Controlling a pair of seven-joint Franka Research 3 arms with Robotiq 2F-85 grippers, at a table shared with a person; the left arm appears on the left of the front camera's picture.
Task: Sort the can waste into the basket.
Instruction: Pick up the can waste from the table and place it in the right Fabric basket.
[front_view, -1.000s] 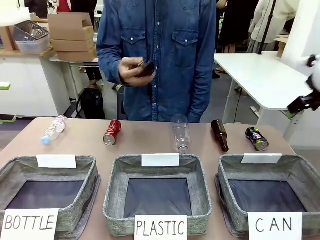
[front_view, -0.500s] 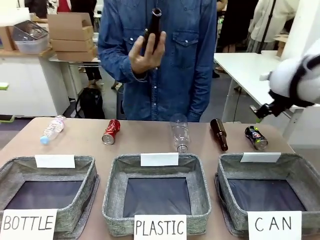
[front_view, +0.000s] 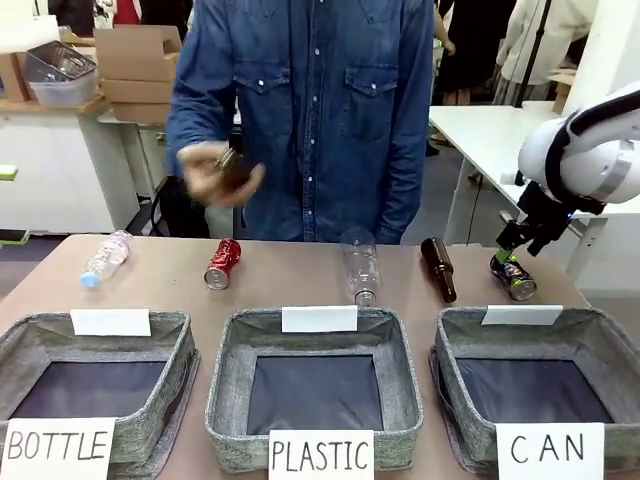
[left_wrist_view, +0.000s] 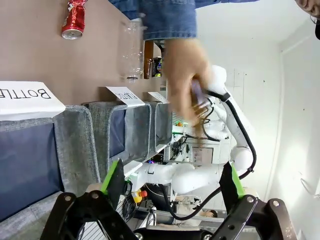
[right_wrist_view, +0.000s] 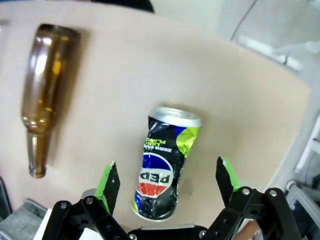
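Note:
A dark black-blue can (front_view: 513, 277) lies on its side at the table's far right, just behind the grey basket (front_view: 600, 340) signed "CAN". My right gripper (front_view: 520, 243) hangs open right above that can; in the right wrist view the can (right_wrist_view: 165, 170) lies between the spread green-padded fingers (right_wrist_view: 109, 182), untouched. A red dented can (front_view: 223, 264) lies at the far left-middle, also seen in the left wrist view as a red can (left_wrist_view: 74, 20). My left gripper (left_wrist_view: 170, 182) stands open and holds nothing.
A brown glass bottle (front_view: 439, 269) lies just left of the dark can, a clear plastic bottle (front_view: 361, 266) in the middle, another (front_view: 107, 258) far left. Baskets signed "PLASTIC" (front_view: 225, 375) and "BOTTLE" (front_view: 175, 345) stand in front. The person's hand (front_view: 215, 172) holds a dark bottle above the table.
My right arm has swung in and down from the right, now over the dark can. The person's hand with the bottle has dropped from chest height and moved left.

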